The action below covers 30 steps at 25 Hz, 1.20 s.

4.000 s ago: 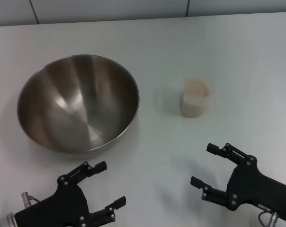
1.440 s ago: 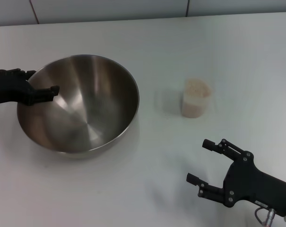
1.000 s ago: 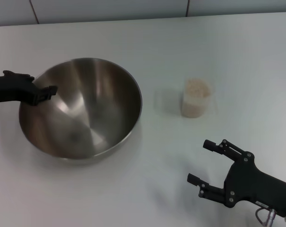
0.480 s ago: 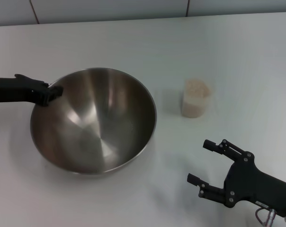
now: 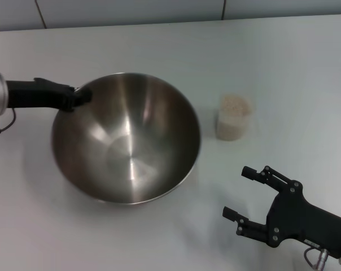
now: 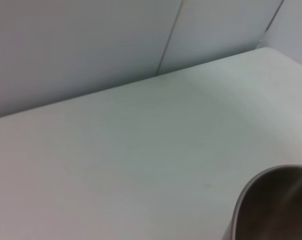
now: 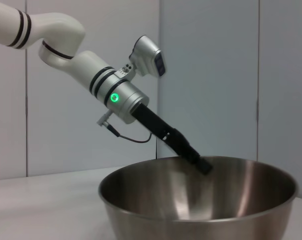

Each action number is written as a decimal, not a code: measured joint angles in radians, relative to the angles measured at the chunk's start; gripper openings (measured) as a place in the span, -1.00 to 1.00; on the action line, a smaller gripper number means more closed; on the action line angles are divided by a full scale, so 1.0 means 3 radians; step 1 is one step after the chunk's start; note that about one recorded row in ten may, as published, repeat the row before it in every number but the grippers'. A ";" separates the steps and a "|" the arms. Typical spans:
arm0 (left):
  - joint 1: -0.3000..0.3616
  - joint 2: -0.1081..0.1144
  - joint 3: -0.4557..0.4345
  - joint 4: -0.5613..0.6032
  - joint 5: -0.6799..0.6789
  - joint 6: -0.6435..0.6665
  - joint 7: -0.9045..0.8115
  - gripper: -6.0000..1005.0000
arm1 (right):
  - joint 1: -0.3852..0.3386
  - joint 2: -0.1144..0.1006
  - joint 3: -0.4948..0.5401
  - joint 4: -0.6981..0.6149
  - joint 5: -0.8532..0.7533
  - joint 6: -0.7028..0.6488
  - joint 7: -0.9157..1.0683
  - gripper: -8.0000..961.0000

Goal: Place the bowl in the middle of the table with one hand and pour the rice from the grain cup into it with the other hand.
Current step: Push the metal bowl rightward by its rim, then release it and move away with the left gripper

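My left gripper (image 5: 80, 97) is pinching the rim of the steel bowl (image 5: 125, 138).

In the head view the bowl is sitting centre-left on the white table (image 5: 283, 68), my fingers closed on its upper-left rim. The grain cup (image 5: 234, 117), holding rice (image 5: 234, 104), is standing just right of the bowl, not touching it. My right gripper (image 5: 250, 199) is hovering in the lower right of the frame, prongs spread wide, holding nothing.
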 joint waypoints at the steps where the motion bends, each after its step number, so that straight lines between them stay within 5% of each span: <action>1: -0.0037 -0.0002 0.0006 -0.0035 -0.0013 -0.0018 0.0008 -0.90 | 0.0000 0.0000 0.0000 0.0000 0.0000 0.0000 0.0000 0.73; 9: -0.0243 -0.0008 0.0000 -0.0251 -0.0046 -0.0191 0.0083 -0.91 | 0.0005 0.0000 0.0000 0.0000 0.0000 -0.0001 0.0000 0.73; 30: -0.0098 -0.0010 0.0019 -0.0379 -0.0452 -0.0407 0.0443 -0.75 | 0.0006 0.0000 0.0000 -0.0014 0.0000 0.0021 0.0000 0.73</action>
